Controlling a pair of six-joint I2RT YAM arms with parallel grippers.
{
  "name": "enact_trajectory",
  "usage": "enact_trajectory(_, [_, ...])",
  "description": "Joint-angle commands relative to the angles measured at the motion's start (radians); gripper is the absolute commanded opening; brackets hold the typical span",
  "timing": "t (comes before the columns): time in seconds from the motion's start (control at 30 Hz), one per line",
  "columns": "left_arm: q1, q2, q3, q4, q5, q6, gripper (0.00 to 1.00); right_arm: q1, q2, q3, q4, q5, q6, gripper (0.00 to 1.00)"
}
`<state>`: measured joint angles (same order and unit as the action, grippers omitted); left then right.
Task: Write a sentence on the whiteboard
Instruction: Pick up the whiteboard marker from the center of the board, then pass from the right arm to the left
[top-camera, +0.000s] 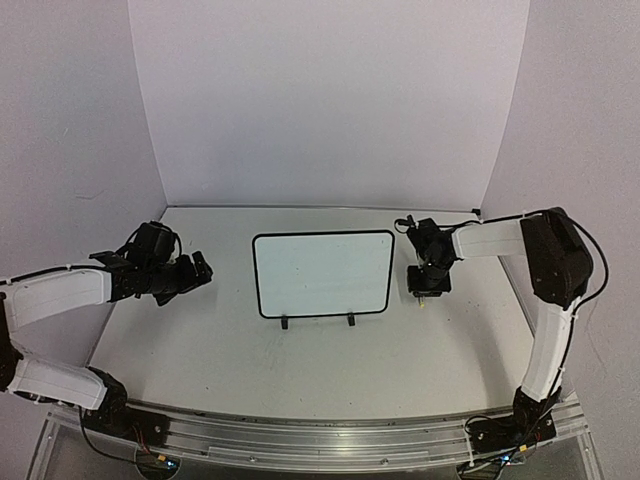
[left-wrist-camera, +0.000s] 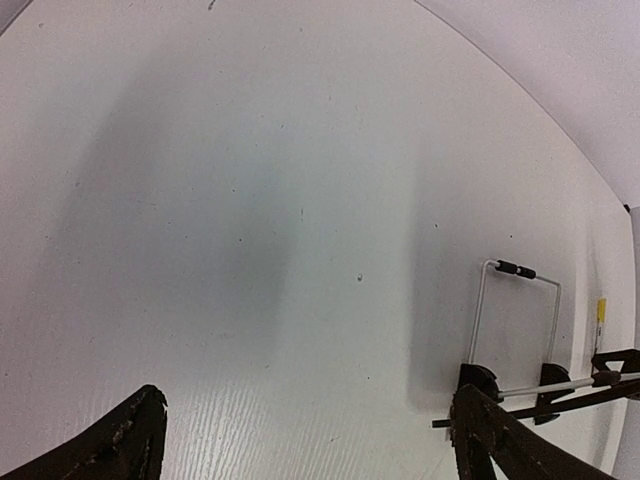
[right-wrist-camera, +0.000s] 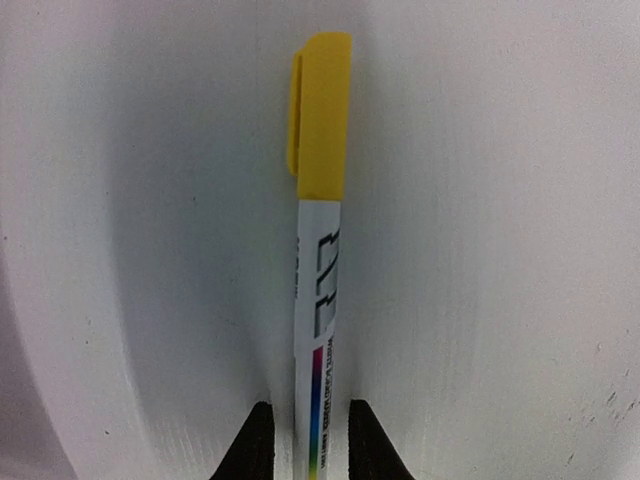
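Now, eyes on the whiteboard (top-camera: 322, 272), sitting in the middle of the table (top-camera: 200, 360), squarely between the two arms. It's a small rectangle with a thin black frame and rounded corners, and from above its face shows plain white. Two little black feet (top-camera: 285, 322) poke out along the near edge. From the left wrist's view it turns up far off to the right, seen side-on, just a slim outline with the feet at the bottom. I can't tell whether it lies flat or leans back a touch.

Over on the left, the left claw (top-camera: 198, 272) hangs above the table, well apart from the board, its jaws spread wide with only bare tabletop between them.

On the right, the action. The right claw (right-wrist-camera: 311, 445) is down at the table just beside the board's right edge, and a pen (right-wrist-camera: 318, 300) lies between its fingers (right-wrist-camera: 255, 445). It's a white barrel with a rainbow strip and dark lettering, its yellow cap (right-wrist-camera: 322, 110) on and pointing away from the wrist. The jaws stand tight on either side of the barrel, though I can't tell whether they're actually pinching it or merely hugging close. The pen looks to be resting on the table.
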<state>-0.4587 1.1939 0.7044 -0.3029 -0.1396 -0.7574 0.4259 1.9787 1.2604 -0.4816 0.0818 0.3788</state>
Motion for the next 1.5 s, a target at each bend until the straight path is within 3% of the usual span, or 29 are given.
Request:
enact_trajectory(0.0, [0.005,-0.027,0.000,-0.014,0.013,0.011,0.98,0.000,0.029,0.029,-0.020,0.007,0.014,0.17])
enact_trajectory(0.23, [0.005,-0.020,0.019,-0.021,0.045,0.026,0.98,-0.022,0.033,0.022,-0.018,-0.028,0.047,0.02])
enact_trajectory(0.33, [0.005,-0.020,0.043,-0.021,0.101,0.052,0.98,-0.028,-0.008,0.002,-0.019,-0.014,0.054,0.00])
enact_trajectory(0.6, [0.002,-0.060,0.168,-0.079,0.246,0.161,0.97,-0.028,-0.325,-0.085,-0.035,0.040,0.019,0.00])
enact_trajectory(0.97, [-0.077,-0.014,0.384,-0.145,0.517,0.223,0.93,0.076,-0.739,-0.034,-0.050,-0.349,-0.286,0.00])
enact_trajectory(1.1, [-0.114,0.024,0.438,-0.124,0.627,0.194,0.92,0.162,-0.735,0.053,-0.122,-0.419,-0.305,0.00])
enact_trajectory(1.47, [-0.244,0.115,0.469,0.075,0.788,0.087,0.96,0.473,-0.516,0.219,-0.245,-0.320,-0.353,0.00])
